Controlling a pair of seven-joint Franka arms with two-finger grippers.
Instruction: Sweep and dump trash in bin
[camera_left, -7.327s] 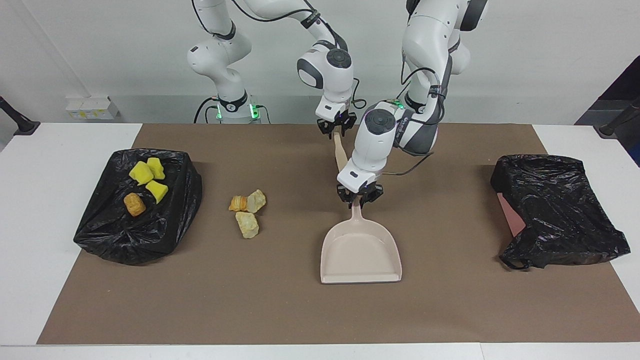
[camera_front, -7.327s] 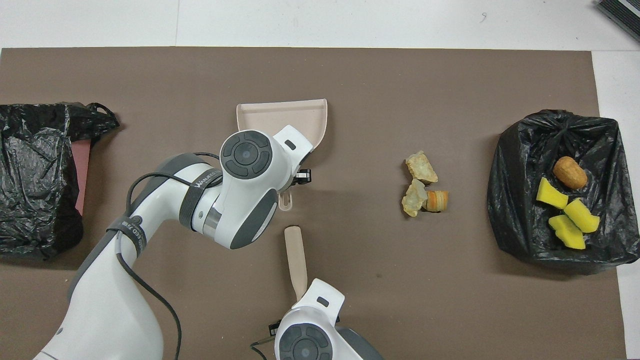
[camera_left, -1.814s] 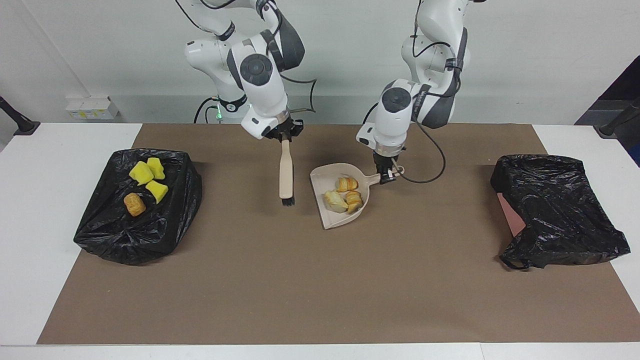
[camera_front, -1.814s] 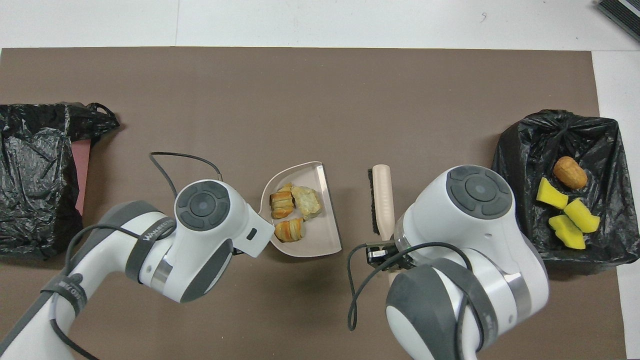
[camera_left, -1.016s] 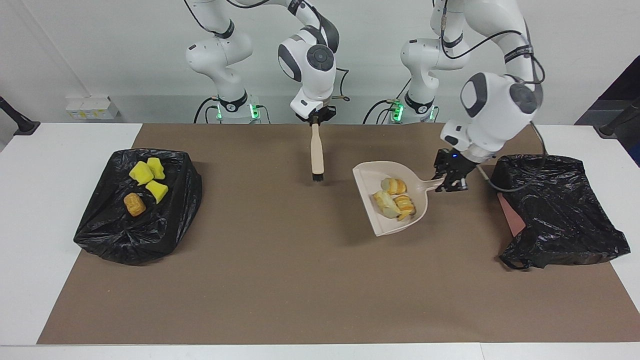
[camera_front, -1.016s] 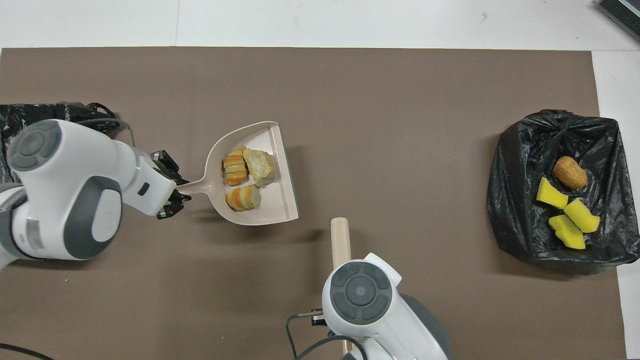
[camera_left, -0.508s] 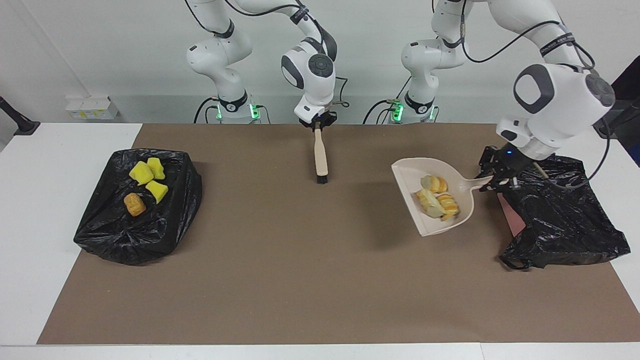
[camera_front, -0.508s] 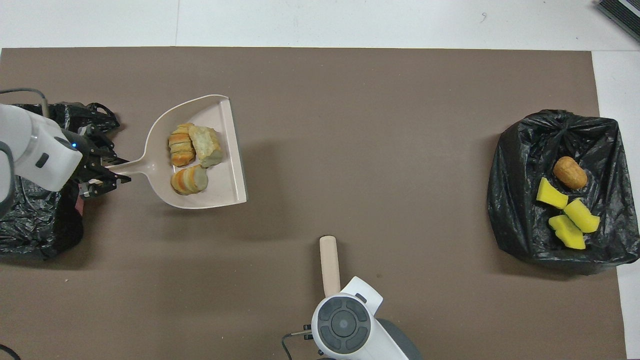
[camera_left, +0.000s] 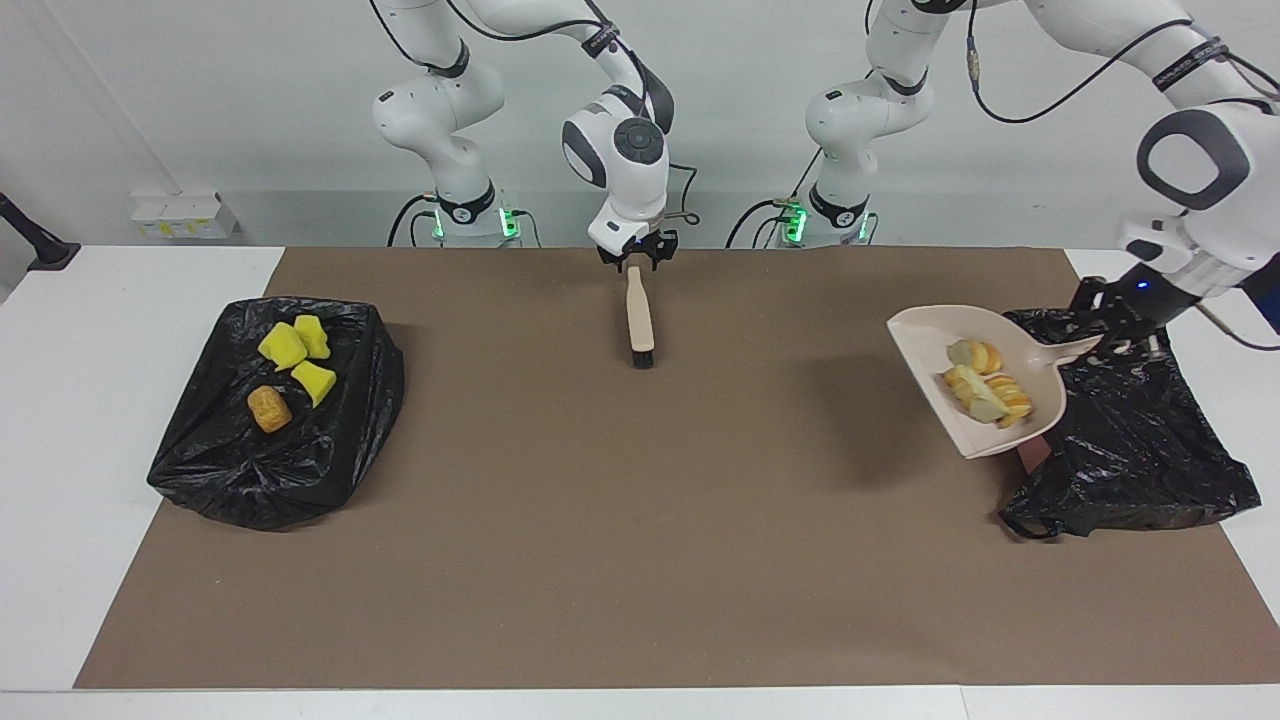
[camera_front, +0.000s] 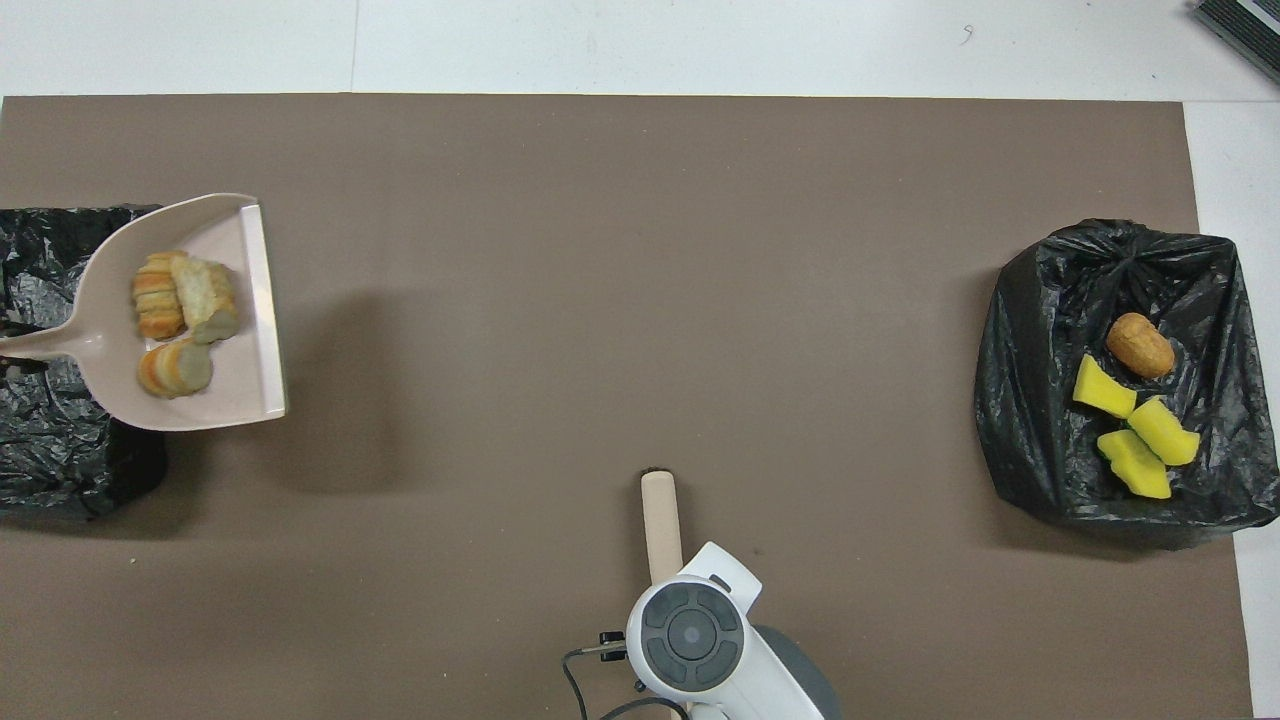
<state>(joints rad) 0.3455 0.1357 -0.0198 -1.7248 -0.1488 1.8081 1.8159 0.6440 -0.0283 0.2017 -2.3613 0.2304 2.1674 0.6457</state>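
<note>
My left gripper (camera_left: 1118, 335) is shut on the handle of the beige dustpan (camera_left: 925, 335) and holds it in the air, tilted, over the edge of the black-bagged bin (camera_left: 1140, 440) at the left arm's end. Pale yellow and orange bread lumps (camera_left: 985, 385) lie in the pan (camera_front: 245, 300). My right gripper (camera_left: 633, 256) is open over the handle end of the brush (camera_left: 638, 320), which lies on the mat. Three yellow sponge chunks (camera_left: 297, 355) and a brown roll (camera_left: 269, 408) sit on a black bag (camera_left: 270, 460) at the right arm's end.
A brown mat (camera_left: 620, 520) covers the table. The bin's pink side (camera_left: 1035, 455) shows under its bag, partly under the pan. The overhead view shows the bin (camera_front: 50, 440), the lumps (camera_front: 180, 320), the brush (camera_front: 660, 520) and the sponge bag (camera_front: 1040, 400).
My left arm has carried the loaded dustpan from the middle of the mat to over the bin's edge. My right gripper has lowered the brush to the mat and let go of it.
</note>
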